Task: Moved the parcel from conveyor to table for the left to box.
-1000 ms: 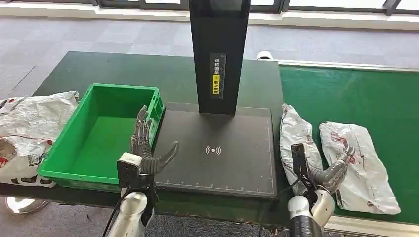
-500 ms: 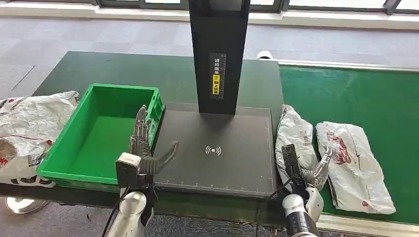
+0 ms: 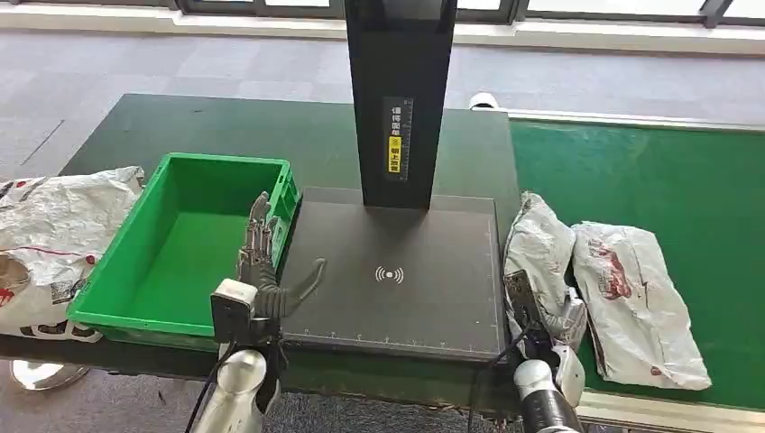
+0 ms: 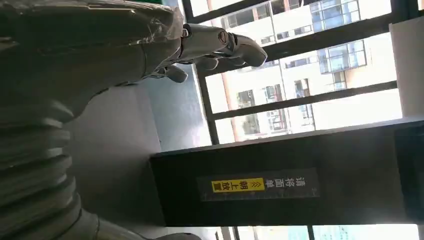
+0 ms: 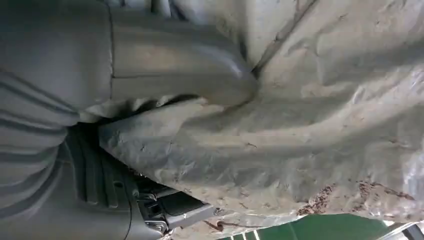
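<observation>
Parcel, grey-white crumpled poly mailer [image 3: 539, 248]: lies at the near left edge of the green conveyor belt [image 3: 649, 171], just beside the black scanner pad [image 3: 397, 271]; its wrinkled skin shows close up in the right wrist view [image 5: 310, 135].
Right robot hand [image 3: 552, 317]: at the parcel's near end, thumb [image 5: 180, 67] pressed onto the wrapping, fingers around the bag's edge, gripping it.
Second parcel, white with red print [image 3: 636, 302]: on the belt, touching the first on its right.
Left robot hand [image 3: 262, 266]: fingers spread and holding nothing, over the near right rim of the green crate [image 3: 135, 262].
Counter, dark green [image 3: 225, 126]: carries the crate, the pad and a black post with a yellow label [image 3: 397, 99].
Crumpled white bag [image 3: 54, 225]: left of the crate.
</observation>
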You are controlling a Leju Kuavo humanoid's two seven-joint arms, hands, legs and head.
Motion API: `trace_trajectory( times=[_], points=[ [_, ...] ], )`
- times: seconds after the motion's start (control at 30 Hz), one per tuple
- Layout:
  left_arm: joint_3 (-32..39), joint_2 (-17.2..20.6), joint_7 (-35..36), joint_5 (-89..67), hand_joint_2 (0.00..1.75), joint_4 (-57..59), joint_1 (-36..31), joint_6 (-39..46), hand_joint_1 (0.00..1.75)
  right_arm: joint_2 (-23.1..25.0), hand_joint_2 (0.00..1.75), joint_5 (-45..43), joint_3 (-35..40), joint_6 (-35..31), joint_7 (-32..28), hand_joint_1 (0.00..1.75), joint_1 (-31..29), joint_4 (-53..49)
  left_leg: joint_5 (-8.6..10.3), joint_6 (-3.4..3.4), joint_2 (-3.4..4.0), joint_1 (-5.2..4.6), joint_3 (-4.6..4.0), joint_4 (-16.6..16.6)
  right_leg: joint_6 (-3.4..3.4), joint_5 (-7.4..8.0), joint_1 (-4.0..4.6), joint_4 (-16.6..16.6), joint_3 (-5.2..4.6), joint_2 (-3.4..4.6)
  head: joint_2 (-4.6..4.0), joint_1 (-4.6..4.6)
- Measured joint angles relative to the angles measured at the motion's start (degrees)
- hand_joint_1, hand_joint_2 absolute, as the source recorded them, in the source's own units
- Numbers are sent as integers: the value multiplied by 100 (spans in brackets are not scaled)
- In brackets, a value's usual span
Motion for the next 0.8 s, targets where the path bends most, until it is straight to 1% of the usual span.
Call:
trace_trajectory(
  times=[0.17,0.3,0.43,0.47,0.5,0.57,0.63,0.73,0.8],
  points=[
    [2,0,0,-4,175,-15,4,-4,0,-24,175,-165,44,-133,-122,175,6,2,0,0,0,0,0,0,0,0,0,0,0,0,0,0],
    [4,0,0,-4,175,-46,11,2,0,-24,175,-457,68,-514,-508,175,62,-90,0,0,0,0,-1,0,0,0,0,0,-1,0,0,2],
    [4,0,0,-7,175,-66,17,6,0,-11,175,-547,87,-722,-768,175,124,-274,0,0,-1,0,-1,0,0,0,0,0,-1,-1,0,0],
    [4,0,0,-7,175,-74,21,15,0,31,175,-467,87,-802,-1044,175,216,-458,0,0,-4,0,-3,0,0,0,-1,0,-2,-4,0,2],
    [7,0,0,-7,175,-77,22,22,0,101,175,-406,85,-879,-1390,175,341,-830,0,0,-5,0,-3,0,0,0,-1,0,-4,-5,0,2],
    [7,0,0,-4,175,-74,21,24,0,223,175,-720,94,-946,-2078,175,599,-1838,0,0,-11,-1,-4,0,0,-1,-1,0,-4,-9,0,0],
    [7,0,0,18,175,-66,19,44,0,332,175,-1051,203,-973,-2426,175,854,-2889,0,0,-19,-1,-6,0,0,-5,1,0,-2,-18,0,2],
    [7,0,0,46,175,-29,10,55,0,409,175,-875,591,-979,-2365,175,1211,-4201,-4,0,-9,0,-6,-2,1,-6,-1,0,-4,-8,0,2],
    [7,0,0,66,175,-4,3,66,0,411,175,-546,1017,-977,-2198,175,1318,-4772,-6,-1,20,-1,-1,-1,0,-4,-3,0,-13,14,0,-2]
  ],
)
